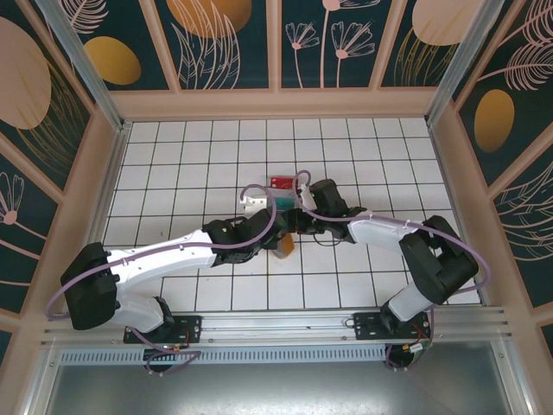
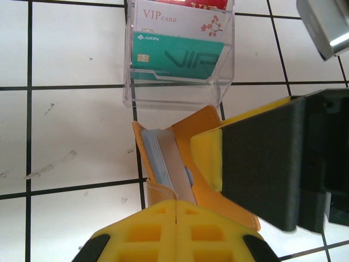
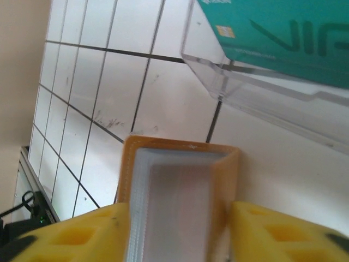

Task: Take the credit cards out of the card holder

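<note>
- We're looking at the card holder [image 2: 193, 123], half open above the white tiled table [image 2: 76, 54], just beside a clear plastic box [image 2: 180, 101].
- The left gripper [image 2: 175, 210] is pinching the holder's near edge, its fingers pressed tight together.
- The right gripper [image 3: 177, 232] is straddling the holder, with a yellow finger sitting right up against each side. We're not able to tell if it's actually squeezing.
- A stack of clear plastic sleeves is sitting inside the holder, pale edges showing.
- A teal card [image 2: 180, 60] and a white VIP card [image 2: 174, 22] are standing in the box.
</note>
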Controlling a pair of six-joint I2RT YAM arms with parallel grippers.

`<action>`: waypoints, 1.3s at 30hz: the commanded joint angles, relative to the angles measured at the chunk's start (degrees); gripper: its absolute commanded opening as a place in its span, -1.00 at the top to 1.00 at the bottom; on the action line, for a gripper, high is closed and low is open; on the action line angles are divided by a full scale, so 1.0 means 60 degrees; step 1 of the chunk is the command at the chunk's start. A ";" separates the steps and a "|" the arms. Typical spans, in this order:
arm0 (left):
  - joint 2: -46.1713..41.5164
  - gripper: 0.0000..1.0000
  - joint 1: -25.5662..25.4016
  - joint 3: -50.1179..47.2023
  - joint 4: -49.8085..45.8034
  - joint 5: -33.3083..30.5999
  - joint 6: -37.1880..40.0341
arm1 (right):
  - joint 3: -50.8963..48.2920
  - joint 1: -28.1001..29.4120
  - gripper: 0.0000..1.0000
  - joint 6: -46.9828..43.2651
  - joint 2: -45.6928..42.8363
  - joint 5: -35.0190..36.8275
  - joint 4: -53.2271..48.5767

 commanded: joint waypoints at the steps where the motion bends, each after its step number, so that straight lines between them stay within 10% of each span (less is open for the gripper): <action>1: 0.0084 1.00 0.0012 0.0143 -0.0053 -0.0205 0.0065 | 0.0119 0.0056 0.35 -0.0388 0.0205 0.0388 -0.0690; 6: 0.0077 1.00 0.0014 -0.0012 -0.0577 -0.0742 -0.0043 | -0.0236 -0.0084 1.00 -0.0364 -0.0014 0.0804 -0.0752; 21: -0.0274 0.96 0.1264 -0.1923 0.0468 -0.0027 0.0254 | -0.2342 -0.0431 1.00 0.1838 -0.1052 0.1104 0.1512; 25: -0.0229 0.27 0.1279 -0.1847 0.0507 0.0247 0.0178 | -0.2582 -0.0436 1.00 0.2065 -0.1275 0.1277 0.1709; 29: -0.0496 0.10 0.1283 -0.1211 0.0177 0.0388 0.0110 | -0.2679 -0.0433 1.00 0.2090 -0.1402 0.1370 0.1729; 39: -0.0338 0.21 0.1285 -0.1467 0.1994 0.1930 -0.0338 | -0.2736 -0.0430 1.00 0.2115 -0.1373 0.1386 0.1776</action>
